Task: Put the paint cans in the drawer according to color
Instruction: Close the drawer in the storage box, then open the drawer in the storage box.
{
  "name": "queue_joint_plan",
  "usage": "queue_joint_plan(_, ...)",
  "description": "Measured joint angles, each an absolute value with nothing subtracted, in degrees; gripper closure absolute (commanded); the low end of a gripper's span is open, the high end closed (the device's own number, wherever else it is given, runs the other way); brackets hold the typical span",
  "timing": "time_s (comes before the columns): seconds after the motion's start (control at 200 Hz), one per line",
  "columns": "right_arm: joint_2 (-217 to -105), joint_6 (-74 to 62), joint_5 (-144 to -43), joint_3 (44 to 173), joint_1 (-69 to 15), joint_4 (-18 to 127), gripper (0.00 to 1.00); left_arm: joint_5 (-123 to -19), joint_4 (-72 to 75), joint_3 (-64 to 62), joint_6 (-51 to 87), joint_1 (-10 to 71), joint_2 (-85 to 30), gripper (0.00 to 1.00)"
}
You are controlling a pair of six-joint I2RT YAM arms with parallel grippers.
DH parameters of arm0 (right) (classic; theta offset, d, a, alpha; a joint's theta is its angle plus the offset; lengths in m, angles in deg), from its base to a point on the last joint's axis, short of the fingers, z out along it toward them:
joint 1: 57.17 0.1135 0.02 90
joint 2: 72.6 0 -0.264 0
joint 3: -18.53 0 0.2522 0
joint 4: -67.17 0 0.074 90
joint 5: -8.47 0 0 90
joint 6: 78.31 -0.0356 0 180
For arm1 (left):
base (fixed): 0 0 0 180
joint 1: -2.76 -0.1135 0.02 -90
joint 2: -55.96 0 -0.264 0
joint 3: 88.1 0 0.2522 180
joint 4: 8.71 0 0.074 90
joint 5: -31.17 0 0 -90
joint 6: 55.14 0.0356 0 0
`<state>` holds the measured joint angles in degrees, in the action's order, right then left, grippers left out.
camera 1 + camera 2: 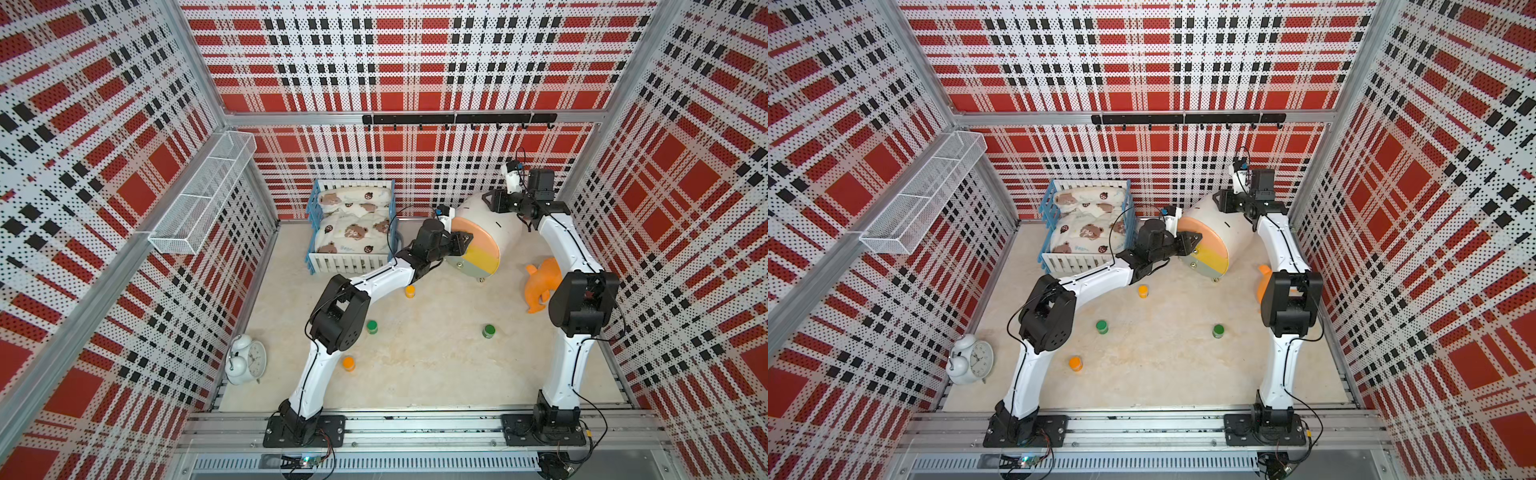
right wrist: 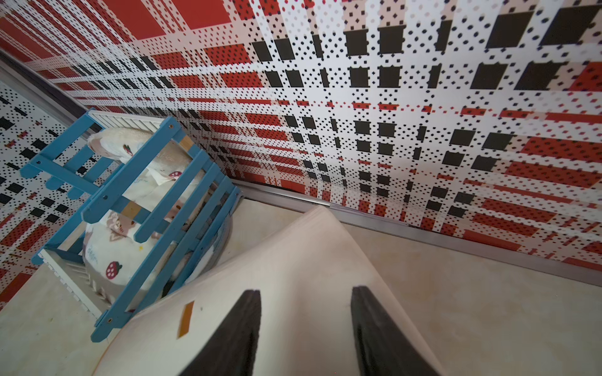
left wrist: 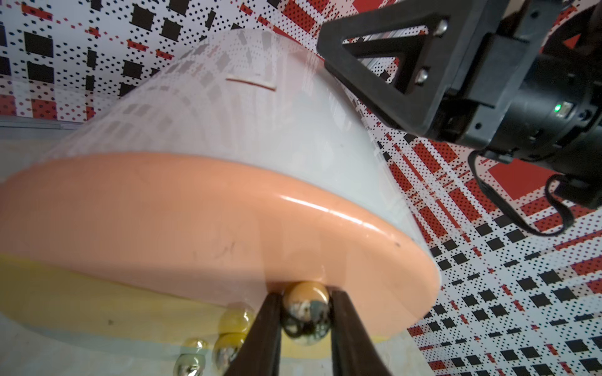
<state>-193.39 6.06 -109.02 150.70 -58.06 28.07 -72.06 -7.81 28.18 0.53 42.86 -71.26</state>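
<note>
The drawer unit (image 1: 498, 232), a white half-round body with orange, yellow and grey fronts, stands at the back right. My left gripper (image 3: 306, 298) is shut on the metal knob (image 3: 305, 312) of the orange drawer front (image 3: 163, 211). My right gripper (image 2: 306, 291) is open, its jaws apart over the unit's white top (image 2: 293, 260). Paint cans stand loose on the floor in both top views: two orange ones (image 1: 410, 291) (image 1: 348, 363) and two green ones (image 1: 372, 327) (image 1: 488, 331). No white-capped can shows.
A blue and white crib with bedding (image 1: 353, 224) stands left of the drawer unit. An orange soft toy (image 1: 540, 286) lies by the right arm. A white alarm clock (image 1: 245, 359) sits front left, and a wire basket (image 1: 199, 195) hangs on the left wall.
</note>
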Motion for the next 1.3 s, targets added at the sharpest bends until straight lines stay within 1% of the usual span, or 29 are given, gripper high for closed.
queue_joint_plan(0.22,-193.41,6.23,-109.02,150.72,-58.06,28.11,0.49,-71.61,-7.5,28.99,0.73,43.06,-71.72,0.72)
queue_joint_plan(0.256,-193.41,6.28,-109.02,150.7,-58.06,28.11,0.49,-71.5,-7.35,29.12,0.84,43.12,-71.79,0.7)
queue_joint_plan(0.426,-193.41,6.41,-108.95,150.7,-58.06,28.07,0.49,-70.36,-7.35,29.14,2.41,43.63,-71.81,0.55)
queue_joint_plan(0.531,-193.41,6.45,-108.95,150.7,-58.06,28.07,0.49,-69.22,-7.96,28.01,3.4,43.8,-71.59,0.51)
queue_joint_plan(0.742,-193.41,6.47,-108.93,150.7,-58.06,28.09,0.49,-67.52,-10.02,19.74,4.01,43.71,-69.32,0.5)
queue_joint_plan(0.857,-193.41,6.5,-108.91,150.7,-58.06,28.09,0.49,-67.39,-10.61,17.52,3.99,43.36,-69.21,0.49)
queue_joint_plan(1.127,-193.41,6.47,-108.89,150.7,-58.06,28.09,0.49,-67.43,-11.59,19.11,3.84,43.12,-69.58,0.49)
queue_joint_plan(1.298,-193.41,6.5,-108.89,150.59,-58.06,28.22,0.49,-67.32,-12.14,20.88,3.35,43.14,-70.98,0.51)
